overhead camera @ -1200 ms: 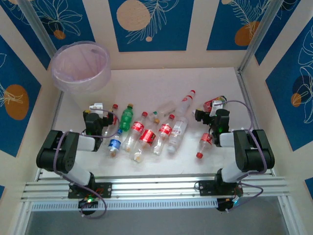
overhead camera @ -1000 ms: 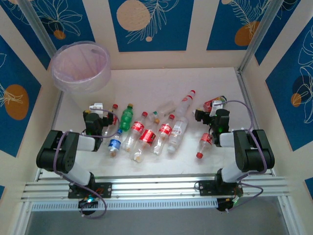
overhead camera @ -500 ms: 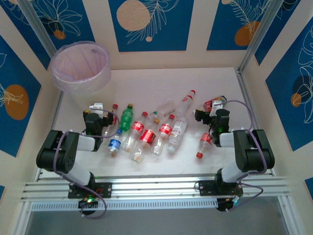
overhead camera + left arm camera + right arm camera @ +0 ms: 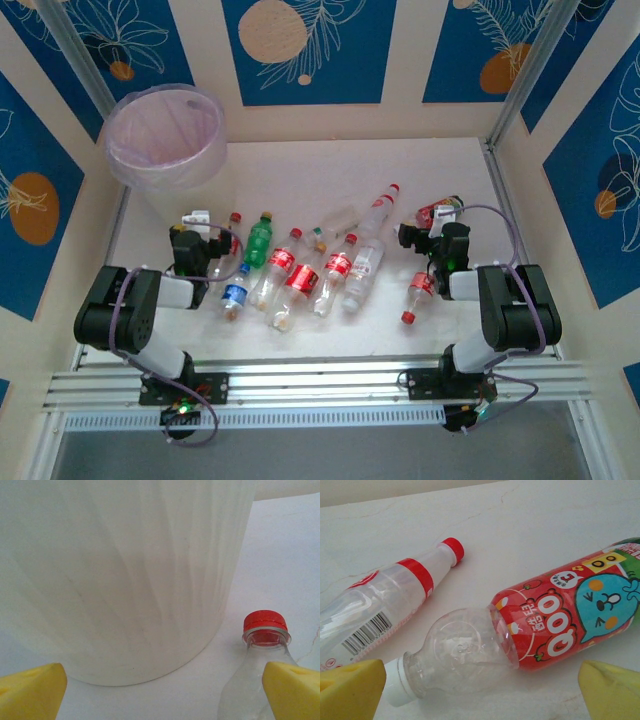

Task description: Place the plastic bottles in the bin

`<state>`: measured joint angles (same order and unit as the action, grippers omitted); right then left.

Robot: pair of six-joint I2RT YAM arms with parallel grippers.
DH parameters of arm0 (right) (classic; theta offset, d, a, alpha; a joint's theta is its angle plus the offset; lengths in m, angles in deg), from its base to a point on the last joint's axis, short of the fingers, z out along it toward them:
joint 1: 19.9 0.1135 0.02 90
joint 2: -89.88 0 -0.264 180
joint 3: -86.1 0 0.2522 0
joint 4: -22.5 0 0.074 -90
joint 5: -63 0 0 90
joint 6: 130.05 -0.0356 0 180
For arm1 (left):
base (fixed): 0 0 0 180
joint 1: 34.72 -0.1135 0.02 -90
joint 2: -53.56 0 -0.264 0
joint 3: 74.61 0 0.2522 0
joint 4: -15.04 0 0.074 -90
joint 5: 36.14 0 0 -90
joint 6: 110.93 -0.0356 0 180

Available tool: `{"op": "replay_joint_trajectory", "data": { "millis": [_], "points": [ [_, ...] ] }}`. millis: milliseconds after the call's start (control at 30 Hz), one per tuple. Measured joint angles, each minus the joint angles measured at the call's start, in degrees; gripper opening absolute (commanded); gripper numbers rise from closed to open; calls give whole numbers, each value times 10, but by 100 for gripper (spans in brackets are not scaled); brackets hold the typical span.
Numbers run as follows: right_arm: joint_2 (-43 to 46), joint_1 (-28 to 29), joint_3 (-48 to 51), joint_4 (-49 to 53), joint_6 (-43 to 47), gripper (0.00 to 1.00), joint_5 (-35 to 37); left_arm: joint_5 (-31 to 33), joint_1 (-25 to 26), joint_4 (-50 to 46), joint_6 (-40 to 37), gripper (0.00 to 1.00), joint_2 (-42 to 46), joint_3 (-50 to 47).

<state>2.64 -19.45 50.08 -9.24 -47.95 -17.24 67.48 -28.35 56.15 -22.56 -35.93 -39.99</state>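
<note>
**Both claws open over the bench, bottles still out of the bin**

The left claw [image 4: 160, 696] has its yellow fingers [image 4: 31, 692] spread wide apart and grips nothing. A red-capped clear bottle [image 4: 262, 652] lies just inside the finger at the picture's right, its cap pointing away from the claw. Straight ahead stands the pale wall of the bin [image 4: 125, 580], close to the fingertips.

The right claw [image 4: 480, 695] is also spread, with nothing clamped. A Qoo bottle [image 4: 530, 630] lies on its side across the gap just ahead of the fingertips, with its white cap toward the picture's left. A red-banded bottle [image 4: 395, 595] lies beyond it, apart from it.

From above, the bin's round rim sits at the bench's [image 4: 400, 170] far left corner. Most of the bottles lie loose in a cluster between the two arms, among them a green bottle [image 4: 259, 240] and a blue-labelled bottle [image 4: 235, 293]. The right wrist view adds the Qoo label's lettering and blue cartoon face, which the top view renders as a red patch.
</note>
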Motion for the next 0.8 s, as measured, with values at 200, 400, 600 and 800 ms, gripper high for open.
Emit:
{"op": "replay_joint_trajectory", "data": {
  "millis": [200,400,600,800],
  "points": [
    [45,-5,-68,124,2,99,-14,-1,0,-84,-1,100,74,3],
    [162,-5,-150,302,-23,99,11,3,5,-273,20,100,241,84],
    [214,2,-337,676,-157,99,65,0,47,-467,84,100,334,192],
    [214,58,-401,956,-240,99,53,-2,127,-658,139,100,275,339]
  ]
}}
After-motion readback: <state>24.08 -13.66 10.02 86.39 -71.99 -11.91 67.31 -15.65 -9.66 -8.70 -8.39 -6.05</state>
